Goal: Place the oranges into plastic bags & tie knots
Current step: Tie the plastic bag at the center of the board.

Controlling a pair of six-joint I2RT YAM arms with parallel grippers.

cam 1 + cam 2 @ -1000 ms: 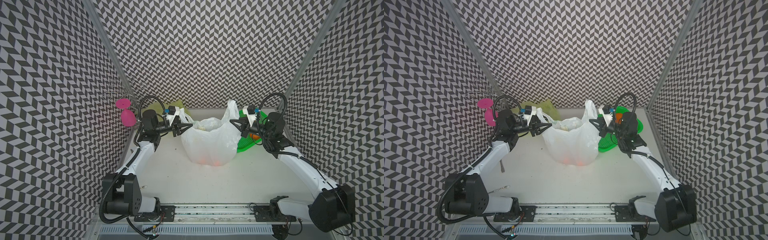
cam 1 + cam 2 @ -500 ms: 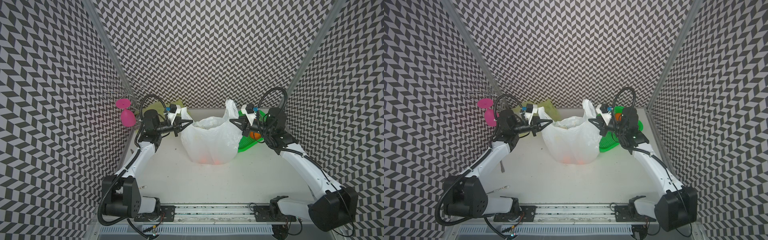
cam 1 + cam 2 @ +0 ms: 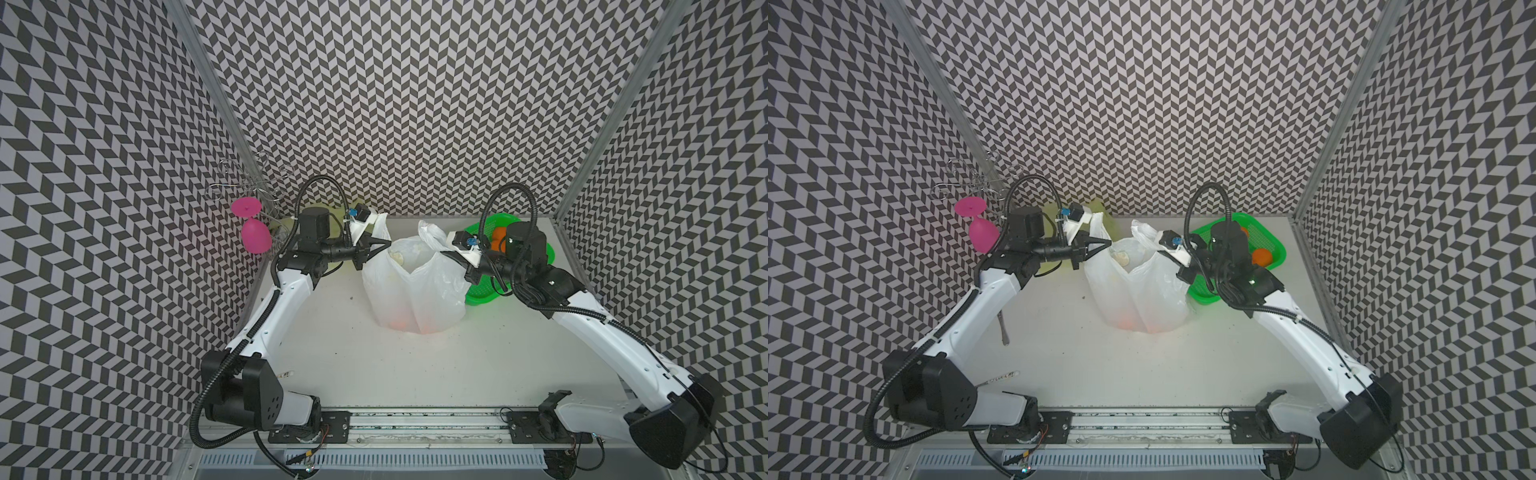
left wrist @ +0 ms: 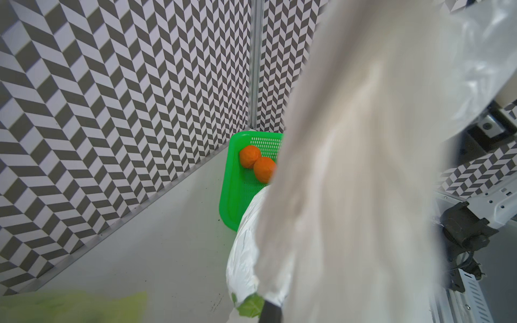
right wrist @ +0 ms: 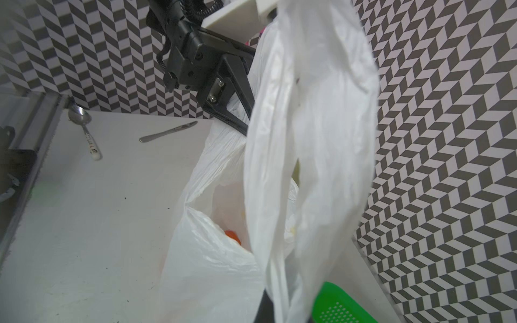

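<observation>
A white plastic bag (image 3: 415,286) (image 3: 1138,291) stands at mid-table with its mouth spread, and oranges glow through its base. One orange (image 5: 232,235) shows inside it. My left gripper (image 3: 388,243) (image 3: 1109,244) is shut on the bag's left handle (image 3: 380,222). My right gripper (image 3: 444,252) (image 3: 1162,249) is shut on the right handle (image 3: 430,230) (image 5: 307,139). Two more oranges (image 4: 249,156) (image 4: 264,169) lie in the green basket (image 4: 232,190) (image 3: 482,291) behind the right arm. A yellow-green plastic bag (image 4: 70,304) lies at the back left. No knot shows.
A pink wine glass (image 3: 253,232) hangs from a wire rack (image 3: 249,187) at the back left wall. A knife (image 3: 1003,328) and a spoon (image 3: 1000,378) lie on the table beside the left arm. Patterned walls close in three sides.
My left gripper was open beside the left handle and has shut on it. The right arm shifted slightly and still holds its handle. The bag's mouth is a little narrower.
</observation>
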